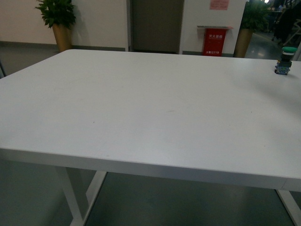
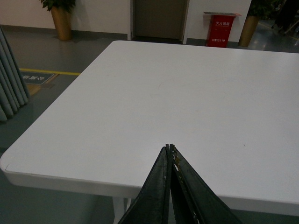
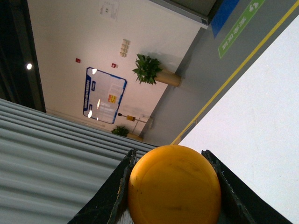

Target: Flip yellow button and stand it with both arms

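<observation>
In the right wrist view the yellow button (image 3: 174,185) fills the space between my right gripper's (image 3: 169,161) two dark fingers. Only its round yellow-orange cap shows; its black body is hidden behind the cap. The right gripper is shut on it and holds it off the white table (image 3: 261,116), tilted. In the left wrist view my left gripper (image 2: 170,147) is shut and empty, its tips together above the near edge of the table (image 2: 154,93). Neither arm nor the yellow button shows in the front view.
A green-capped switch (image 1: 286,60) stands upright near the table's far right edge. The white table (image 1: 141,103) spans the front view. Behind it are potted plants (image 1: 59,21), a door and a red box (image 1: 215,41).
</observation>
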